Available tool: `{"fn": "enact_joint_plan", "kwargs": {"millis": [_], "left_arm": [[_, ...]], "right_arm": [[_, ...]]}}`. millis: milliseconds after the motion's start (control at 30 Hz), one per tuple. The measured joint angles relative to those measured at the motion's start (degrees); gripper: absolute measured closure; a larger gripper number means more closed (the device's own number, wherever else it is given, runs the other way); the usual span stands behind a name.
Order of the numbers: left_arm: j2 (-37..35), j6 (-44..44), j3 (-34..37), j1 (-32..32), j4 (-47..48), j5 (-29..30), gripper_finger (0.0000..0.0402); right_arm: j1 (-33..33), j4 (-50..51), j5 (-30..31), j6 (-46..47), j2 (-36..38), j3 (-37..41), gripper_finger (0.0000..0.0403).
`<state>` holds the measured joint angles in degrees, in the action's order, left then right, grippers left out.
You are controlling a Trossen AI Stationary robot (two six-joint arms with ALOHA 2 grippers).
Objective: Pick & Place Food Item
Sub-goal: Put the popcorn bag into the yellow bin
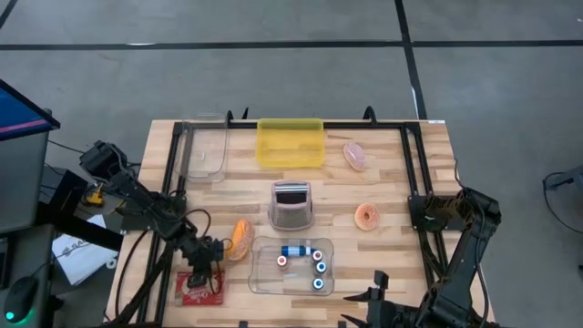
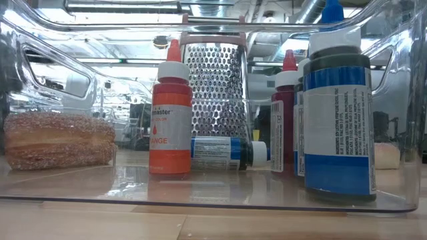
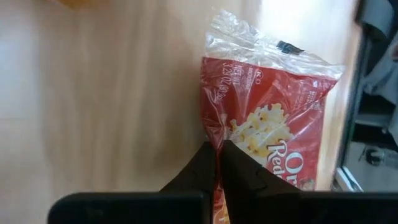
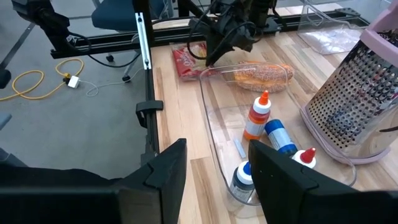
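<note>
A red popcorn bag (image 1: 198,290) in clear wrap lies flat on the wooden table at the near left. My left gripper (image 1: 204,270) reaches down to it and is shut on its edge (image 3: 219,155). A sesame bun (image 1: 240,239) lies just beside it, against the clear tray (image 1: 264,284). A donut (image 1: 367,216) and a pink pastry (image 1: 355,155) lie toward the right. My right gripper (image 4: 217,180) hovers open above the table's near right part (image 1: 376,292), holding nothing. My left gripper pinches the popcorn bag's wrapper at one side edge (image 3: 213,134), the one toward the bun, between its two fingers. The fingers come slanting down from the far left. The bag lies flat on the table.
The clear tray holds several food-colouring bottles (image 2: 170,110). A metal grater (image 1: 291,205) stands behind it. A yellow bin (image 1: 290,143) and a clear bin (image 1: 205,150) sit at the far edge. Black frame rails (image 1: 414,173) run along both sides.
</note>
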<state>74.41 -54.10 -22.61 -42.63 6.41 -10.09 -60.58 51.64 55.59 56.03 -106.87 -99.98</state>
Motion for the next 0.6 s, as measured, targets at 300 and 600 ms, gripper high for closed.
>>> {"fn": "enact_joint_plan", "kwargs": {"millis": [300, 600], "left_arm": [[-2.2, 1.4, 0.0, -2.5, -1.6, 1.0, 0.0396], [-15.2, 7.8, 0.0, -2.5, -1.0, 5.3, 0.04]], "right_arm": [[0.1, 0.1, 0.0, 0.0, 0.0, 0.0, 0.0239], [0.3, 0.1, 0.0, -0.3, 0.0, 0.0, 0.0239]]}}
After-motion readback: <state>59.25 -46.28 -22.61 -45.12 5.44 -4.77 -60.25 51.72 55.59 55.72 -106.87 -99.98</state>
